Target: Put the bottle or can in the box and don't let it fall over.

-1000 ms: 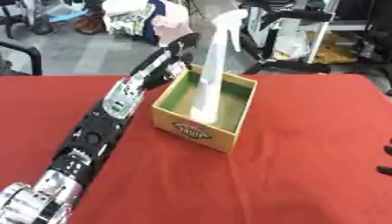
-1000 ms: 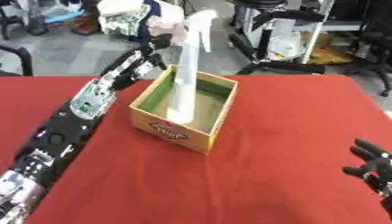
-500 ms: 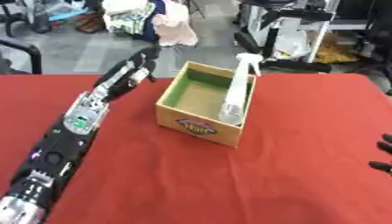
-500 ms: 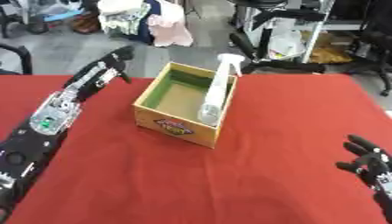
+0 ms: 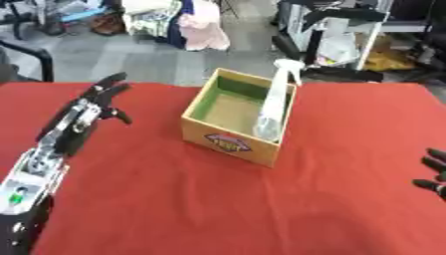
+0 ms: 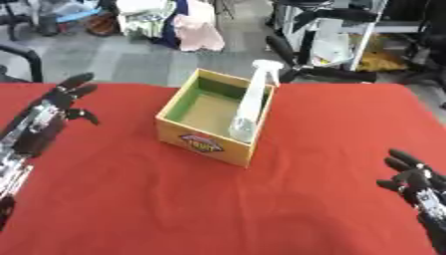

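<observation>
Since the earlier frames, the robot's left hand (image 5: 97,98) has pulled back from the yellow cardboard box with a green lining (image 5: 228,140) and now sits at the left of the frame, well apart from it, fingers spread and holding nothing. Inside the box, the tall clear plastic spray bottle with a white trigger head (image 5: 275,103) no longer stands straight; it leans against the box's right wall, its head above the rim. Nothing supports it but that wall, so a knock to the red table (image 5: 218,199) or to the box could, in my judgement, slide it down flat. At the lower right edge, the right hand (image 6: 416,183) rests idle, fingers relaxed and open.
</observation>
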Robot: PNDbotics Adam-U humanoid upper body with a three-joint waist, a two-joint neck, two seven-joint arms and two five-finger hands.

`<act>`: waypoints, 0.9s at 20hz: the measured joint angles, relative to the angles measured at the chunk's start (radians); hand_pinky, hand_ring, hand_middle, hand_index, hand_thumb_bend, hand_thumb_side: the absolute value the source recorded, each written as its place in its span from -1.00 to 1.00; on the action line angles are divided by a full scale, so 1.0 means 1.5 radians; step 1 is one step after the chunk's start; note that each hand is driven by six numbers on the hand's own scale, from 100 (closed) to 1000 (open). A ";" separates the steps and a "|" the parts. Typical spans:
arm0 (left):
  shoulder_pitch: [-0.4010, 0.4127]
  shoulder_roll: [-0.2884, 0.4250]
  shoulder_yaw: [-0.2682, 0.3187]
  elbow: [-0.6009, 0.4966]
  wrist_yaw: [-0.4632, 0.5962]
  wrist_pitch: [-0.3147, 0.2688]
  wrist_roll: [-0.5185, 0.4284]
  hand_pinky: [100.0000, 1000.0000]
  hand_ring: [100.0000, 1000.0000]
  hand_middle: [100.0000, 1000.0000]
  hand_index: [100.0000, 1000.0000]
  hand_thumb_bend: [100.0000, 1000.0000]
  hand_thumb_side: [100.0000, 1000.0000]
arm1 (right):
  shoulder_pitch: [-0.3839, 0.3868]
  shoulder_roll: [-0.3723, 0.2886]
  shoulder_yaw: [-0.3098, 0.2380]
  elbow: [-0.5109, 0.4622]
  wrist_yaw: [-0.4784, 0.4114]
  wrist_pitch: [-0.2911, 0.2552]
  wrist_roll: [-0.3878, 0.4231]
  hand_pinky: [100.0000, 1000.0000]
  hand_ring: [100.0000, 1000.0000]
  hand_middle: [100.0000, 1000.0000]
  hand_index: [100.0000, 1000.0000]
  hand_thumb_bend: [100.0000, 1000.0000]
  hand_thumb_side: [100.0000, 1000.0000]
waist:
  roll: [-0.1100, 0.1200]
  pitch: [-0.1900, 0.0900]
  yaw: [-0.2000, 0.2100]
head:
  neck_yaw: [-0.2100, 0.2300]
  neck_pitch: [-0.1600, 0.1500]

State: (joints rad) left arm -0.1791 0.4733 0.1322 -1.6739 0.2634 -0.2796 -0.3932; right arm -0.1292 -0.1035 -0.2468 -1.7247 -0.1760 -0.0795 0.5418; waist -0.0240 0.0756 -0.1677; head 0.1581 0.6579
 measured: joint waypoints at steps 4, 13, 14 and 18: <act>0.060 -0.048 0.030 -0.058 0.005 0.033 0.012 0.03 1.00 1.00 0.93 -0.87 0.76 | 0.005 -0.004 -0.005 0.000 0.000 -0.001 -0.006 0.54 0.95 0.84 0.09 -1.00 -0.12 | 0.000 0.000 0.011 | -0.002 0.004; 0.096 -0.146 0.067 -0.077 -0.014 0.099 0.028 0.01 1.00 0.98 0.92 -0.82 0.82 | 0.012 -0.005 -0.008 0.004 0.000 0.000 -0.011 0.54 0.95 0.85 0.09 -1.00 -0.10 | -0.002 -0.001 0.022 | -0.004 0.018; 0.097 -0.149 0.068 -0.077 -0.016 0.101 0.028 0.01 1.00 0.98 0.92 -0.82 0.82 | 0.013 -0.005 -0.008 0.004 0.000 0.000 -0.011 0.54 0.95 0.85 0.09 -1.00 -0.10 | -0.002 -0.001 0.022 | -0.004 0.019; 0.097 -0.157 0.069 -0.076 -0.016 0.113 0.029 0.01 1.00 0.98 0.91 -0.80 0.86 | 0.016 -0.005 -0.008 0.005 0.000 0.000 -0.011 0.54 0.95 0.85 0.09 -1.00 -0.10 | -0.002 -0.001 0.026 | -0.004 0.030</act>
